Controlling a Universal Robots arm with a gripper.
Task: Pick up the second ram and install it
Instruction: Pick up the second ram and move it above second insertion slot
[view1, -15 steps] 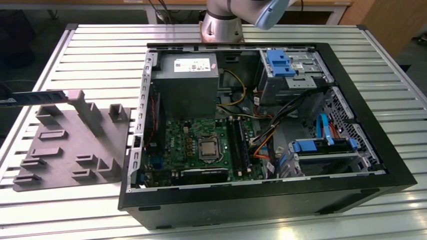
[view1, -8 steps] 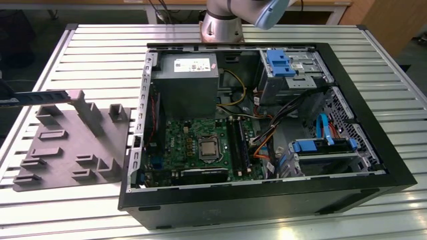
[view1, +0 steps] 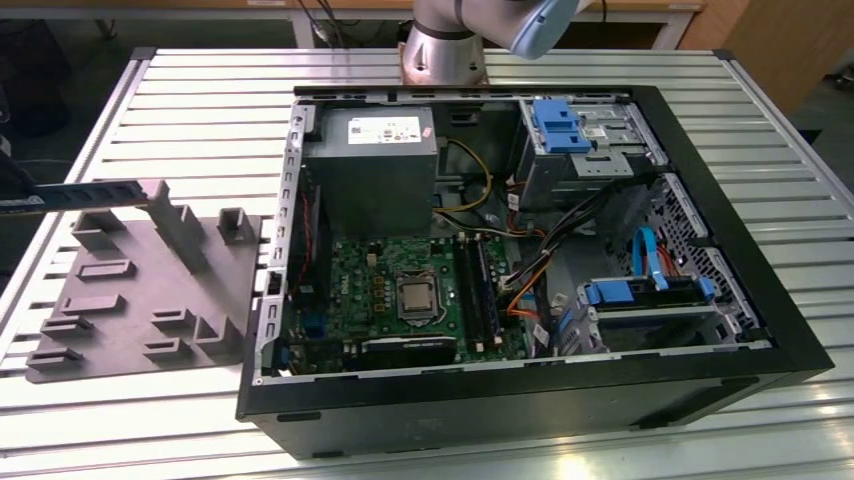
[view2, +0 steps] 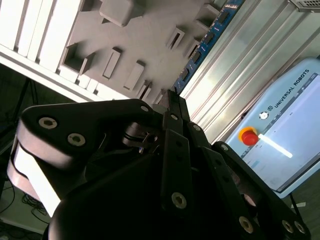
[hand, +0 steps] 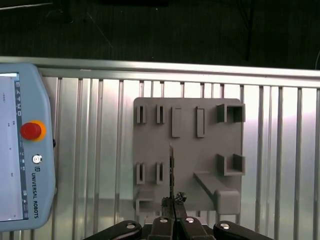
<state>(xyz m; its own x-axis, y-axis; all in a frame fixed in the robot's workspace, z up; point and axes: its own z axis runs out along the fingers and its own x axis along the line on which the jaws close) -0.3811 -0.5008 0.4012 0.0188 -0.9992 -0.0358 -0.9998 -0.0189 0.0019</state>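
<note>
The second ram (view1: 91, 193) is a dark slim stick with black chips, held level above the far corner of the grey fixture plate (view1: 140, 300) at the exterior view's left. My gripper (view1: 16, 196) is shut on one end of it at the picture's edge. In the first wrist view the ram (hand: 171, 167) shows edge-on, rising from my gripper (hand: 172, 204) over the plate (hand: 187, 150). In the second wrist view the ram (view2: 202, 47) runs away from my gripper (view2: 172, 102). The motherboard's long black slots (view1: 478, 290) lie inside the open computer case (view1: 534, 400).
The case holds a power supply (view1: 371, 160), a processor socket (view1: 415, 297), bundled cables (view1: 534, 270) and blue drive brackets (view1: 558, 125). The arm's base (view1: 445, 45) stands behind the case. A teach pendant (hand: 20, 150) lies on the slatted table (view1: 200, 90) beside the plate.
</note>
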